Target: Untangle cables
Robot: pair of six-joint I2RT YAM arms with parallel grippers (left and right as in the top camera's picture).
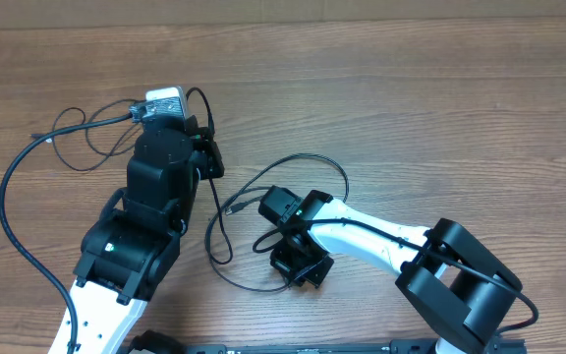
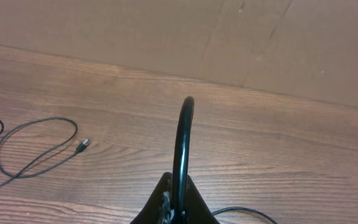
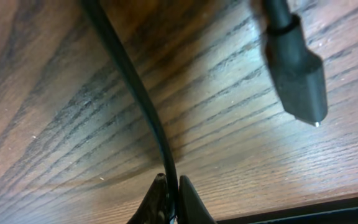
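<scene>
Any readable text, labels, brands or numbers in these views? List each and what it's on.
No readable text in any view.
Silver module on the left arm: any marking is too small to read.
Plug: no marking visible.
Cables and table: plain, no print.

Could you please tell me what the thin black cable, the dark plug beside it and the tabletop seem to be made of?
The thin black cable: probably rubbery plastic sheath, smooth with a faint sheen, curving freely. The dark tapered plug: moulded matte plastic, seemingly with a tiny metal tip. The brown table: wood or wood-look laminate, visible grain; which I cannot tell.
</scene>
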